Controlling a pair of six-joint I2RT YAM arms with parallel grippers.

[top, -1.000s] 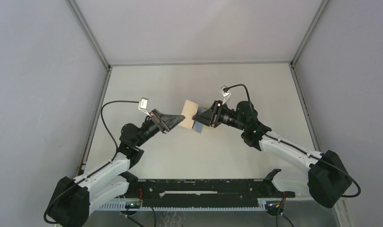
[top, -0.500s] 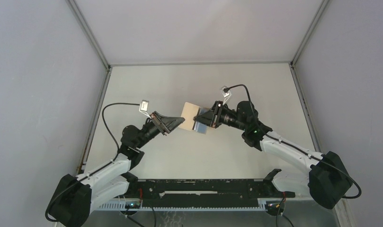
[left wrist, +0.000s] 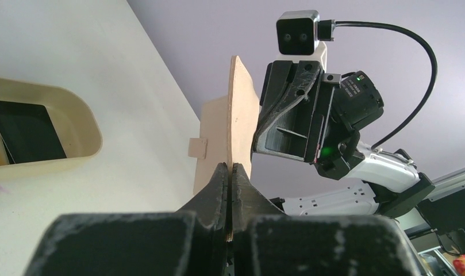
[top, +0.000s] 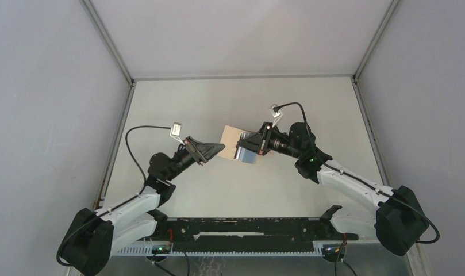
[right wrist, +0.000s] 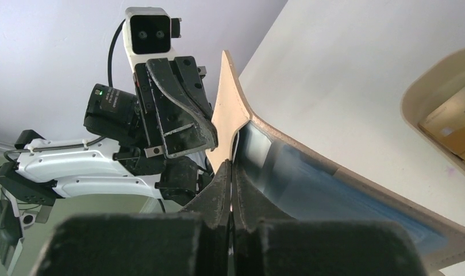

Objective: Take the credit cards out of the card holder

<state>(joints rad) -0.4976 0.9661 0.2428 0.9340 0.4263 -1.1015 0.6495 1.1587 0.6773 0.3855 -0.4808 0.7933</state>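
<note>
The tan card holder (top: 230, 134) hangs in the air between my two grippers, opened out. My left gripper (top: 218, 148) is shut on one edge of it; the left wrist view shows its flap (left wrist: 239, 109) standing up from my shut left gripper (left wrist: 229, 167). My right gripper (top: 242, 144) is shut at the holder's bluish clear plastic sleeves. In the right wrist view, these sleeves lie inside the open holder (right wrist: 226, 118) beside my right gripper (right wrist: 231, 167). A black card (left wrist: 26, 132) lies in the tan tray.
The oval tan tray (left wrist: 83, 123) sits on the table below the left gripper. It also shows in the right wrist view (right wrist: 417, 95) with a yellowish item inside. Grey walls close in the table on three sides.
My right gripper has barely moved, but it has closed its jaws. My left gripper has stayed about where it was with the holder.
</note>
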